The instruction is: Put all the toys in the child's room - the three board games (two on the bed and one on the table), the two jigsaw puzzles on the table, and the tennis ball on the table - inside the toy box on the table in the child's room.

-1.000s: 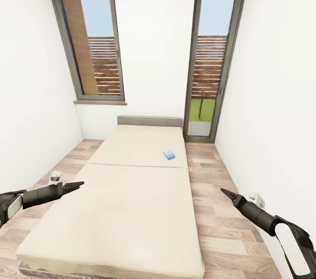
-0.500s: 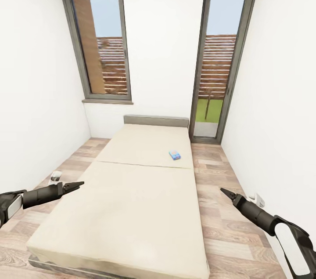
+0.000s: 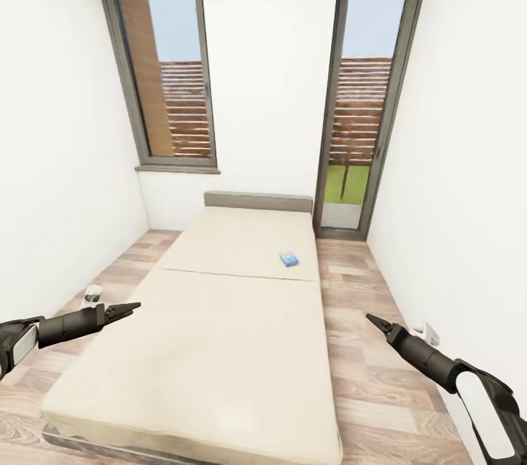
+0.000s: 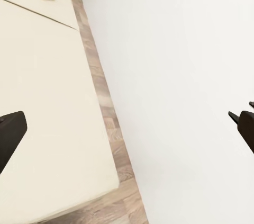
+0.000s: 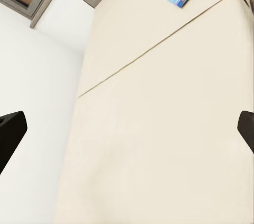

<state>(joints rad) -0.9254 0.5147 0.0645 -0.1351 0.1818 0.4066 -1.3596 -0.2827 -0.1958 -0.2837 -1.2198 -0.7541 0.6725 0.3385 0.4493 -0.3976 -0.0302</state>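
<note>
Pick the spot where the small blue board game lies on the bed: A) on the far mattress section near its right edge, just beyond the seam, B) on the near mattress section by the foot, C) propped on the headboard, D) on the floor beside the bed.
A: the small blue board game lies flat on the far section of the bed, toward its right edge, just past the seam.

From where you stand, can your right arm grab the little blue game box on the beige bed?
Probably not yet. The little blue game box lies far up the beige bed, well beyond the right gripper; nothing blocks it.
</note>
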